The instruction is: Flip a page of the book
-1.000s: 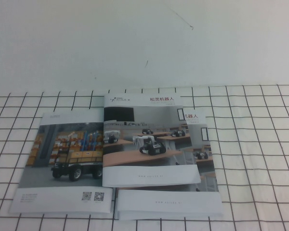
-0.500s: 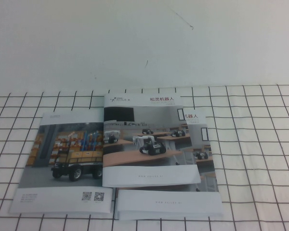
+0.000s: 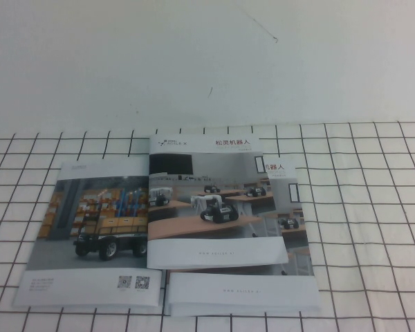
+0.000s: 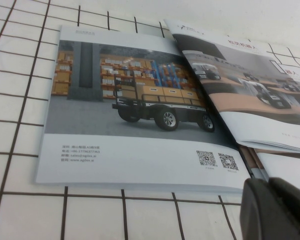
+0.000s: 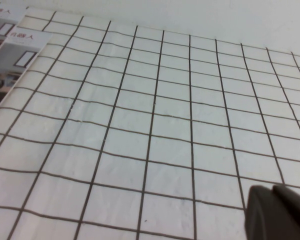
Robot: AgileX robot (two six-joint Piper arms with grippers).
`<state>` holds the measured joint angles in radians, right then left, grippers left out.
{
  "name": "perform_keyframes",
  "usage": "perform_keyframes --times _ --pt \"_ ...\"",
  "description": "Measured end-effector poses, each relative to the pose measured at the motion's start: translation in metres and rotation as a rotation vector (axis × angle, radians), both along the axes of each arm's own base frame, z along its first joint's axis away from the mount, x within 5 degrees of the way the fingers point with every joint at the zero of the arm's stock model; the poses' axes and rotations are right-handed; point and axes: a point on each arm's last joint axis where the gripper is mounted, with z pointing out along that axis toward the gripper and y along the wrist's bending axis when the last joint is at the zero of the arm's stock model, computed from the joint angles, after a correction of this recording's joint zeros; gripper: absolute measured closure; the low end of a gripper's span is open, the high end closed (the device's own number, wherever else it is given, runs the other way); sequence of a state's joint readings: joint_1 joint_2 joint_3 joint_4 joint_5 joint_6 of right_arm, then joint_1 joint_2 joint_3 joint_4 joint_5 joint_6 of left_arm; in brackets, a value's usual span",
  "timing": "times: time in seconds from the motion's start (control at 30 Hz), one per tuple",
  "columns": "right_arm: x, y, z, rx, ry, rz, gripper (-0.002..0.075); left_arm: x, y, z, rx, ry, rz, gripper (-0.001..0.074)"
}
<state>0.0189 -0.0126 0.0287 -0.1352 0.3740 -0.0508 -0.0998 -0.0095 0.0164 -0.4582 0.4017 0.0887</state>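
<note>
Closed glossy books overlapping on gridded cloth (image 3: 373, 207), classroom cover (image 3: 211, 204) uppermost right of cart cover. Left gripper (image 4: 277, 210) near books' front edge, right gripper (image 5: 277, 212) well right of books; fingers' state unclear.

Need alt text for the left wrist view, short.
Closed, overlapping glossy brochures lie on a white cloth with a black grid, the warehouse cart robot sheet with two QR codes nearest, and the classroom desk robots on separate brochures to its right. A dark part of the left pincer shows in one corner, over the cloth, beside the brochures' edge.
</note>
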Motion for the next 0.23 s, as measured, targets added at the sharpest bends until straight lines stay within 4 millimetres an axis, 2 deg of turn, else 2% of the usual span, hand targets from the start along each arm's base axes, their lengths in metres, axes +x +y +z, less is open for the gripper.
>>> perform_keyframes --times 0.23 --pt "0.0000 0.0001 0.0000 0.002 0.000 0.000 0.0727 0.0014 0.0025 0.0013 0.042 -0.033 0.015 0.0738"
